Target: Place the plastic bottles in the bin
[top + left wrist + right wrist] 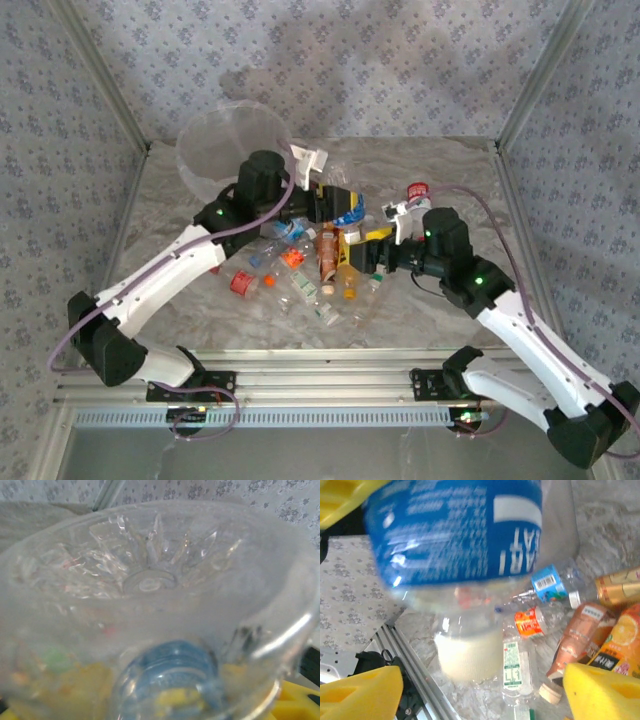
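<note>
Left gripper [328,205] clamps a clear, blue-labelled plastic bottle [347,208]; right gripper [482,690] has its fingers apart. A round translucent pale-grey bin [200,172], clear-lined, stands behind scattered bottles [327,255].

Clear bottle [455,530]: blue label, white print. Right fingers [605,690] yellow. Table [470,165] grey marbled. Walls [400,60] floral.

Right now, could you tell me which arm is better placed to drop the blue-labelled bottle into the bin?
Left. The left gripper is closed on the blue-labelled bottle, and the bin sits on its side of the table; the right gripper is open, holding nothing.
</note>
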Motion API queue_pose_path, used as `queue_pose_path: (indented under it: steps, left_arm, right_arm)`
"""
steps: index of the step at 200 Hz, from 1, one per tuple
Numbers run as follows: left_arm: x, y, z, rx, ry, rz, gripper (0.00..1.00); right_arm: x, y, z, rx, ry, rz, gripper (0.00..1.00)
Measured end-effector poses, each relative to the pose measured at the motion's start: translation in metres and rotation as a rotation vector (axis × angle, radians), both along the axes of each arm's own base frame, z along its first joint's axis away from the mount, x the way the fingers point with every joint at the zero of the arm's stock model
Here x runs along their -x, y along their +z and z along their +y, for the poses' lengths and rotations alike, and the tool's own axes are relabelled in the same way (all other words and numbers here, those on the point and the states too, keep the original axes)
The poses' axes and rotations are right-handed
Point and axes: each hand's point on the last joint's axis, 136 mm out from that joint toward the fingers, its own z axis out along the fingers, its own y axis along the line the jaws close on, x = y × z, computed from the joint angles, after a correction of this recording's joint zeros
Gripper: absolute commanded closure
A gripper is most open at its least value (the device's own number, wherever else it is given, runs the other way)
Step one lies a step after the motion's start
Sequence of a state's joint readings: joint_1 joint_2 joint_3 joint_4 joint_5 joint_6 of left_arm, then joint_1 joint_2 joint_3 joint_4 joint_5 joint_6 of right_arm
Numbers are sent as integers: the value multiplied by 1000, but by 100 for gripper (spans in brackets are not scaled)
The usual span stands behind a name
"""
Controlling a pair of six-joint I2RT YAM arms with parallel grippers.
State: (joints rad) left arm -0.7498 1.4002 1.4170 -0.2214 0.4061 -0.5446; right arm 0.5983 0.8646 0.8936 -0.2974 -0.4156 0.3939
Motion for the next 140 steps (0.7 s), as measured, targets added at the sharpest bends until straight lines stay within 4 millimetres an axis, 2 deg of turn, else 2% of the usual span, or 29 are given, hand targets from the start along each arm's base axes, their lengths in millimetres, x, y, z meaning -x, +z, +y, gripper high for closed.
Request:
queue_pose_path:
  steps: [31,66,97,140]
  left_arm:
    - [-12,32,27,-79,41,-115,51]
    - [-32,59,63,-183,99,-226,50]
    - [-55,62,82,-321,136,-283,50]
    - [-92,64,101,-502,191,-358,50]
  right_arm:
    - [16,35,-10,-78,3,-97,0]
    - [31,70,-21,-146,-2,-199,0]
    - [38,86,-31,-180,-26,-257,0]
    - [40,93,-38,-186,-54,-282,0]
